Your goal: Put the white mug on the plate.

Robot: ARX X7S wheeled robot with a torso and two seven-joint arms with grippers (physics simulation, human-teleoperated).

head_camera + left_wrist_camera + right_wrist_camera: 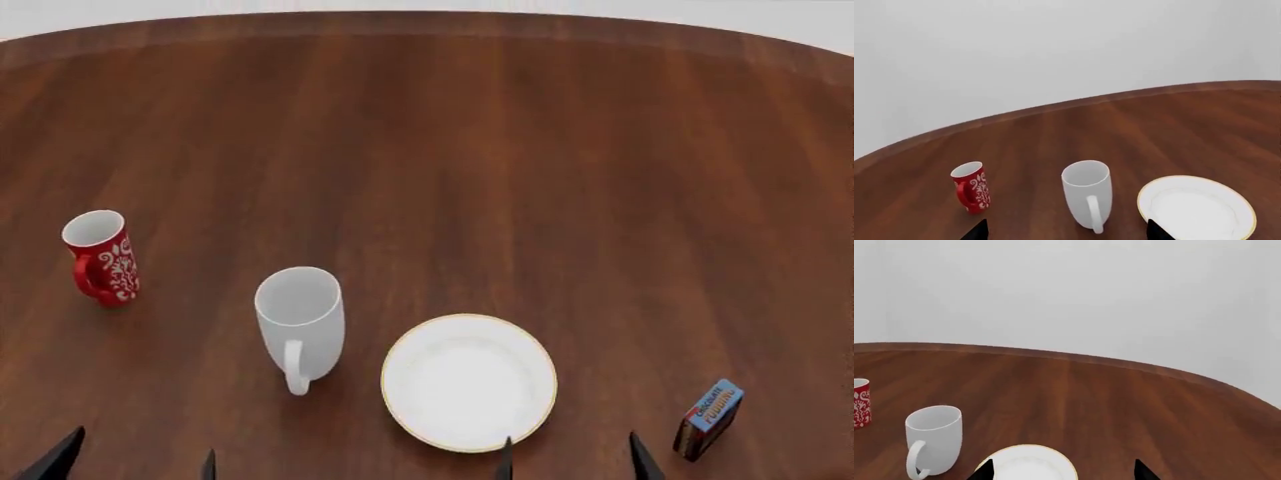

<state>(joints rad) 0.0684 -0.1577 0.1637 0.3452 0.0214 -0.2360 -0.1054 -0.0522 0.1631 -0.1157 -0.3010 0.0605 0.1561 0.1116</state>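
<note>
- While I watch from the head camera, the white mug (299, 318) stands upright on the counter (534, 180), toward the near edge and left of the middle, its loop handle turned to the near edge.
- The plate (469, 381) lies flat just beside the mug, on the side toward the counter's right edge; I see a narrow strip of wood between them, so they are not touching.
- A red mug (102, 256) with a white pattern stands upright nearer the left edge, well apart from the white mug.
- A small box (706, 419) stands close to the near edge, toward the right, apart from the plate.
- My left claw (134, 458) shows only as two dark fingertips at the near edge, set wide apart and holding nothing; in the left wrist camera the white mug (1087, 200) sits between those tips.
- My right claw (571, 459) is likewise spread and empty, one tip overlapping the plate's near rim in my view; I cannot tell whether it touches.
</note>
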